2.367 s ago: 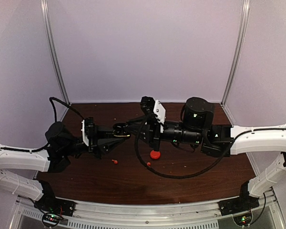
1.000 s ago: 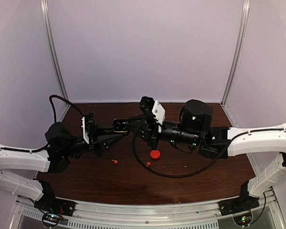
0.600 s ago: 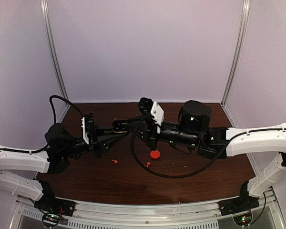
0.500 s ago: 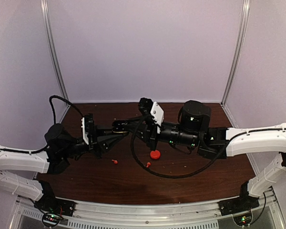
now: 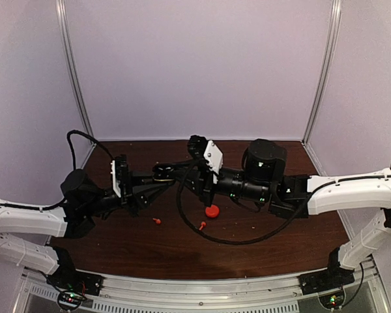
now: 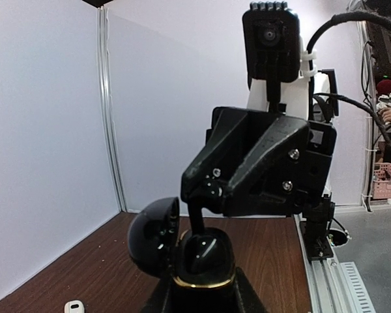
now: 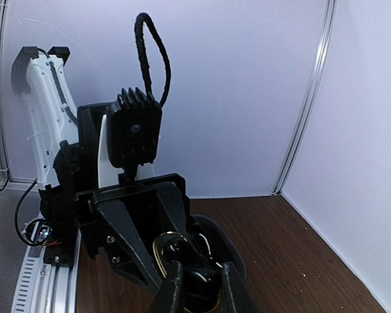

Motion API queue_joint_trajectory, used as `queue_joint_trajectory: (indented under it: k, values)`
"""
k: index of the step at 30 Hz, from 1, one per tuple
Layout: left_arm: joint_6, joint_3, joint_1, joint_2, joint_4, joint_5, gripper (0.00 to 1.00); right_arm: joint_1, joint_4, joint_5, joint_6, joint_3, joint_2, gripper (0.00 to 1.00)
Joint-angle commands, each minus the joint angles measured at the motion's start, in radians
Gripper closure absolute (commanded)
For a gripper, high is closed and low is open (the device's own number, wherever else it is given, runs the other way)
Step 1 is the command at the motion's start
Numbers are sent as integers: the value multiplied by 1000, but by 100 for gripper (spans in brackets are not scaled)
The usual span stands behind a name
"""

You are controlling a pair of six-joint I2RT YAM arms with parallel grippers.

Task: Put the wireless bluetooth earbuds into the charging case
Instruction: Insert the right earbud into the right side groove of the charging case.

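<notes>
My left gripper (image 5: 155, 176) (image 6: 202, 295) is shut on a black charging case (image 6: 202, 259) (image 7: 161, 246) with a gold rim. The case is held above the table with its lid (image 6: 151, 236) swung open to the back. My right gripper (image 5: 176, 173) (image 7: 201, 291) faces it tip to tip and is shut on a black earbud (image 7: 201, 280). The earbud's stem (image 6: 197, 220) stands in the case's open cavity. Two red earbuds (image 5: 158, 221) (image 5: 202, 225) lie on the table below the arms.
A round red case (image 5: 212, 210) sits on the brown table (image 5: 260, 254) under the right arm, with a black cable (image 5: 247, 240) looping near it. A small white object (image 6: 73, 306) lies on the table toward the back wall. White walls enclose three sides.
The right arm has shifted a little to the left, bringing its fingers closer onto the case. The left arm and the red items on the table have stayed put.
</notes>
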State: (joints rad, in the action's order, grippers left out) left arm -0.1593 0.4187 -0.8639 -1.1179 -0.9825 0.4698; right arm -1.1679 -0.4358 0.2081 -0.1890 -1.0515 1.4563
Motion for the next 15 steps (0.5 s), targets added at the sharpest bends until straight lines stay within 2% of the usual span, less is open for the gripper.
queue_joint_trajectory:
  k: [1, 6, 15]
  values:
    - [-5, 17, 0, 26, -127, -23, 100, -6, 106, -80, 0, -11, 44, 86]
    - [11, 22, 1, 31, -94, -105, 100, -6, 108, -71, 4, 2, 42, 80]
    - [5, 15, 0, 32, -110, -118, 100, -6, 122, -44, 27, -16, 67, 75]
